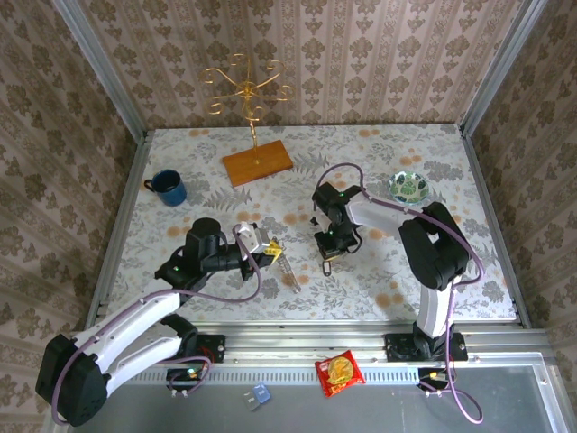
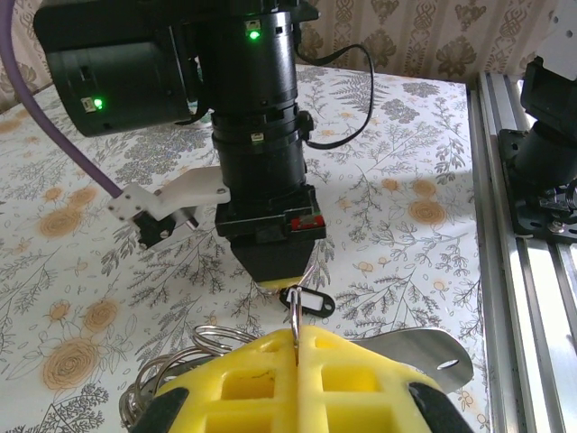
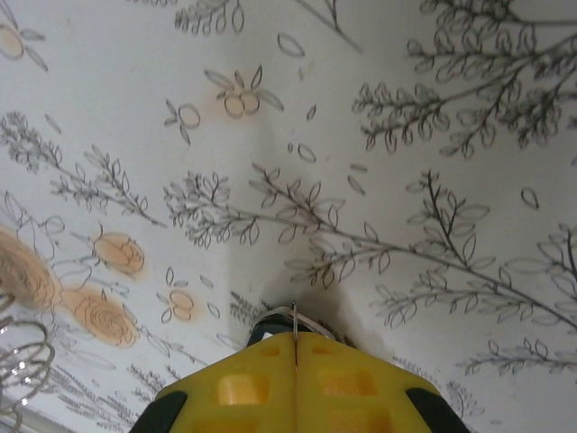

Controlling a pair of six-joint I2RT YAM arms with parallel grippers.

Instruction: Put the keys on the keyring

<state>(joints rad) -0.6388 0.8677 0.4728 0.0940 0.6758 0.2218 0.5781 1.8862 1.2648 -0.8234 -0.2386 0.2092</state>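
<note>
My left gripper (image 1: 273,246) (image 2: 297,336) is shut on the keyring (image 2: 296,311), a thin wire loop seen edge-on. The loop ends short of the tip of my right gripper (image 1: 326,259) (image 2: 278,278), which points straight down at the table. In the right wrist view that gripper (image 3: 296,339) is shut on the same kind of thin wire (image 3: 294,316). A black key tag (image 2: 314,300) with a white label lies just under it. Silvery coiled rings (image 2: 206,347) and a flat slotted metal piece (image 2: 433,354), perhaps one of the keys, sit beside my left fingers.
A blue mug (image 1: 169,188) stands at the left. A gold branching stand on a wooden base (image 1: 257,162) is at the back and a patterned bowl (image 1: 408,187) at the right. A red snack packet (image 1: 340,371) lies on the front rail.
</note>
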